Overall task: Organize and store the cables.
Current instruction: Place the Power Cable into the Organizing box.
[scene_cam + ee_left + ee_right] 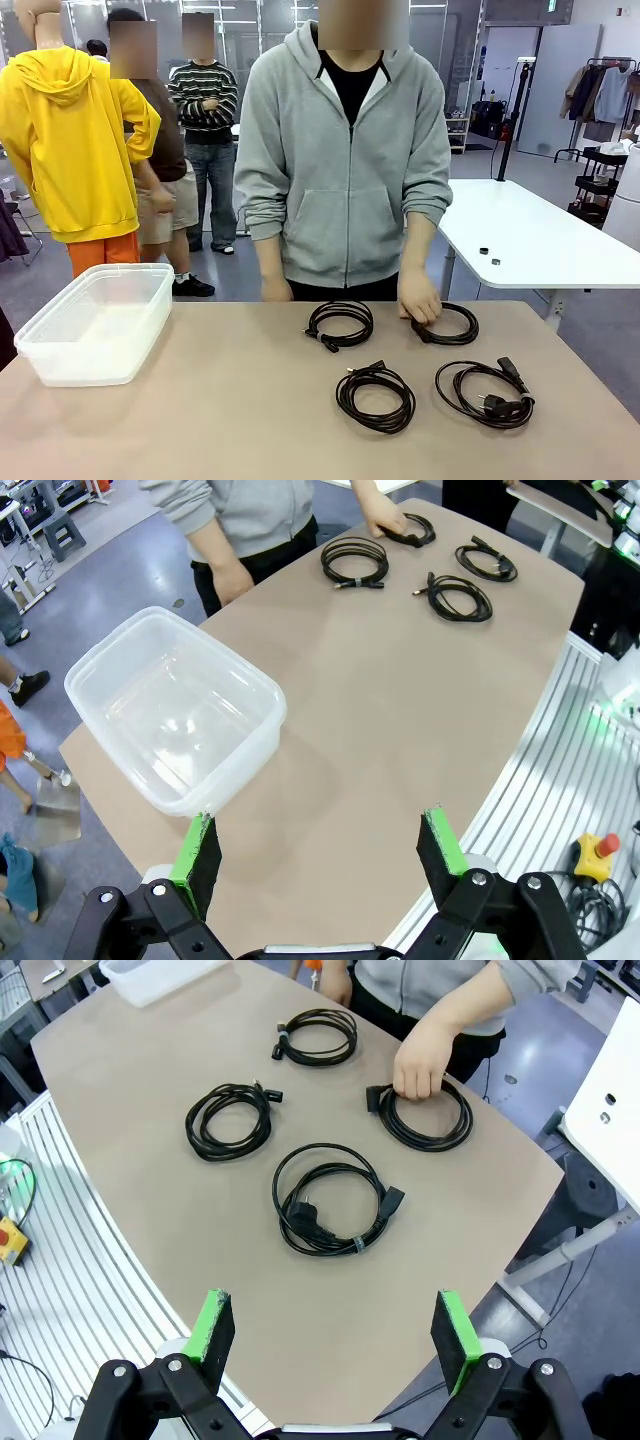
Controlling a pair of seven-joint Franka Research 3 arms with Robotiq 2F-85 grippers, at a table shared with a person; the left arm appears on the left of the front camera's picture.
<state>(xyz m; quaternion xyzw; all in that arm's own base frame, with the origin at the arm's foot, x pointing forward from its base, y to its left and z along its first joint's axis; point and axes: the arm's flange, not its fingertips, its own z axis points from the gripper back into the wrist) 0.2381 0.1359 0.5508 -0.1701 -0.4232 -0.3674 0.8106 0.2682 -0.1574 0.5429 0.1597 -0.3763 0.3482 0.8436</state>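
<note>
The right gripper hangs above the near edge of the flat tan-topped table. Its black fingers with green pads are spread wide and hold nothing. From its wrist camera, a round coil of thin black cord with black plugs lies on the table straight ahead at twelve o'clock. A second black cord coil lies near it at about ten o'clock, not touching it.

The left gripper hovers over the table's left end, its jaws also wide and empty. In its own view, a clear rectangular plastic bin sits on the table just beyond the left finger, at eleven o'clock, well apart from all the coils.

Farther off in the right wrist view, a third black cord coil lies toward twelve o'clock. A fourth black cord coil lies at one o'clock, and a person's hand grips its far rim. The person, in a grey zip hoodie, stands at the table's far edge. The person's other hand hangs by that edge, between the bin and the coils.
</note>
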